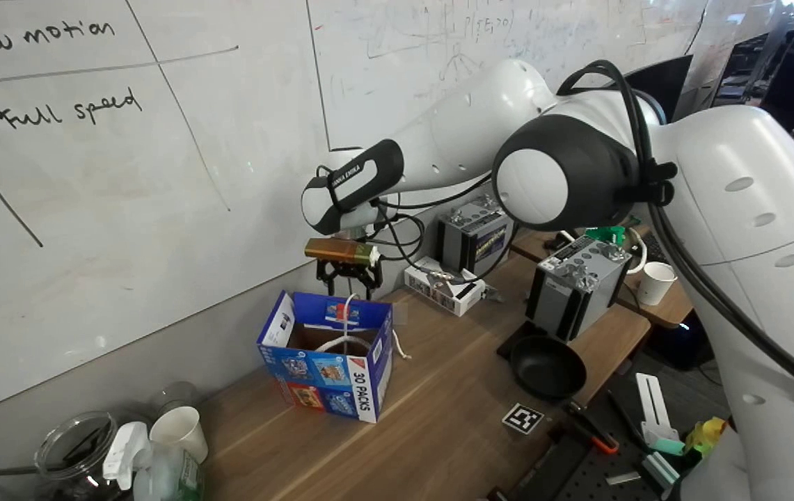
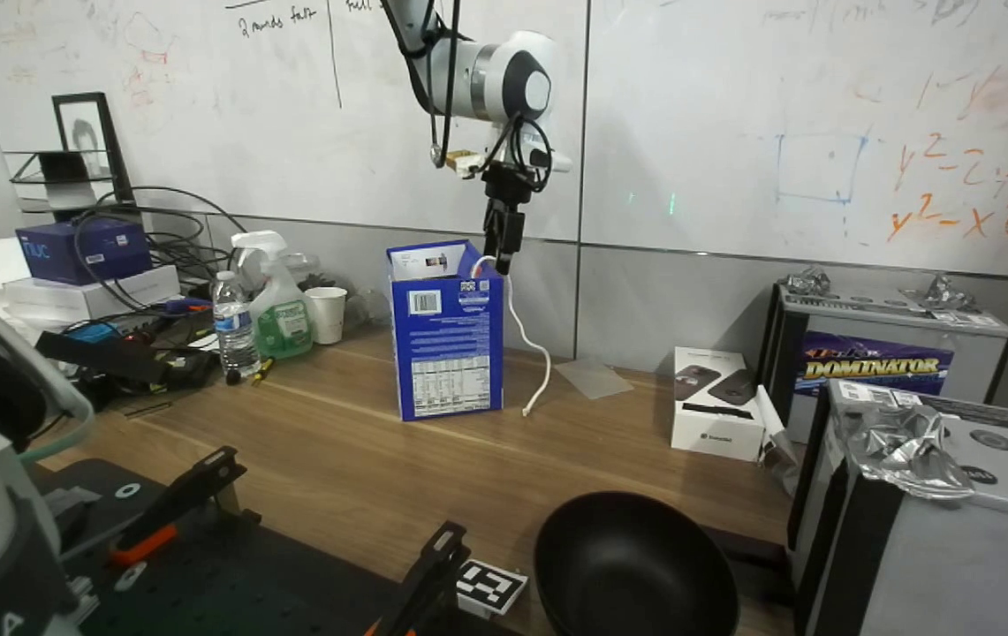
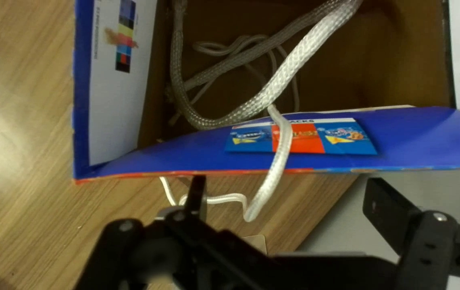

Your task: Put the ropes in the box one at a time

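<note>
Above wooden table (image 1: pixel 438 417), with fingers (image 3: pixel 389 213) parted, empty; likely placing rope (image 3: pixel 283 149) straddling box (image 2: pixel 449 353) wall; next, pinch tail, tuck inside.

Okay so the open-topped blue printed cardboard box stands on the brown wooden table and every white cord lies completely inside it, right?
Not all: one thin white cord hangs partly outside the blue printed cardboard box, draped over its edge, as the wrist view shows. The rest holds.
</note>
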`<state>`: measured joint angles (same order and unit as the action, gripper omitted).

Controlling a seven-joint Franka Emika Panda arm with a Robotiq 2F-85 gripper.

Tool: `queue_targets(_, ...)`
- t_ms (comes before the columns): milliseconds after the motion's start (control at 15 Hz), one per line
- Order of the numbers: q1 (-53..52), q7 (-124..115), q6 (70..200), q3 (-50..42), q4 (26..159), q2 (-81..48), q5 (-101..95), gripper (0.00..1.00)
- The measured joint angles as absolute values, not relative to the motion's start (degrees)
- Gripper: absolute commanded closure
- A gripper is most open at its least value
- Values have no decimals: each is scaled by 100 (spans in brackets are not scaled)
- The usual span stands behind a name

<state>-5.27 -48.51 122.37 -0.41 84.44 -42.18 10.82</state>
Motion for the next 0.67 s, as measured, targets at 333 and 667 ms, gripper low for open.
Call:
queue_targets(333, -528, -4822, 12076, 11, 8428, -4003, 1094, 0)
queue_targets(667, -507, -4725, 12066, 6, 8440, -3965, 1121, 0)
